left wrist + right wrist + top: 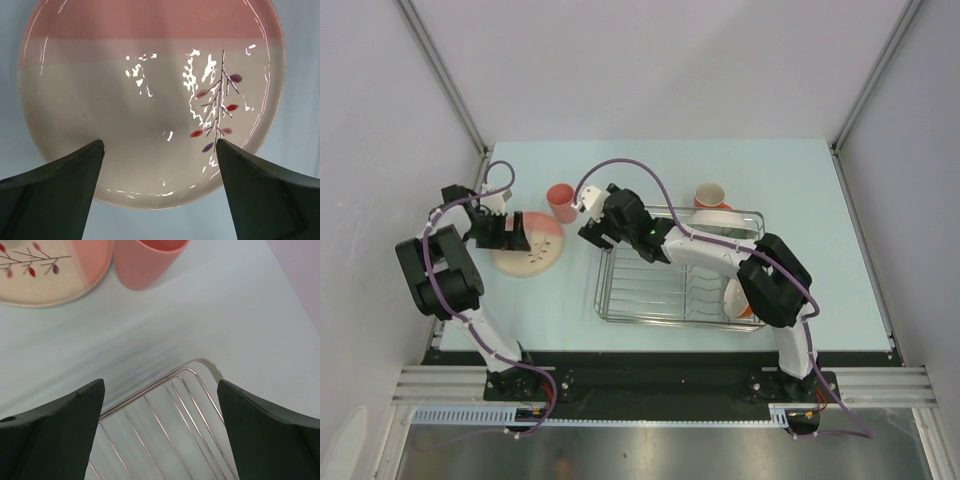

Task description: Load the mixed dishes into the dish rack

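The large pink-and-cream leaf-patterned plate (535, 255) (150, 95) lies flat on the table at the left. My left gripper (515, 235) (160, 150) hovers open just over its left half, holding nothing. The pink tumbler (561, 202) (145, 260) stands upright just beyond the plate. The wire dish rack (660, 290) (200, 390) sits mid-table. My right gripper (592, 232) (160, 390) is open and empty above the rack's far-left corner. An orange mug (710, 195) stands behind the rack. A white plate (732, 295) and an orange bowl (748, 313) show in the rack, partly hidden under my right arm.
Grey walls close in the pale blue table (800, 180) on three sides. The right arm stretches diagonally across the rack. The leaf plate's edge (45, 280) shows at the top left of the right wrist view, next to the tumbler.
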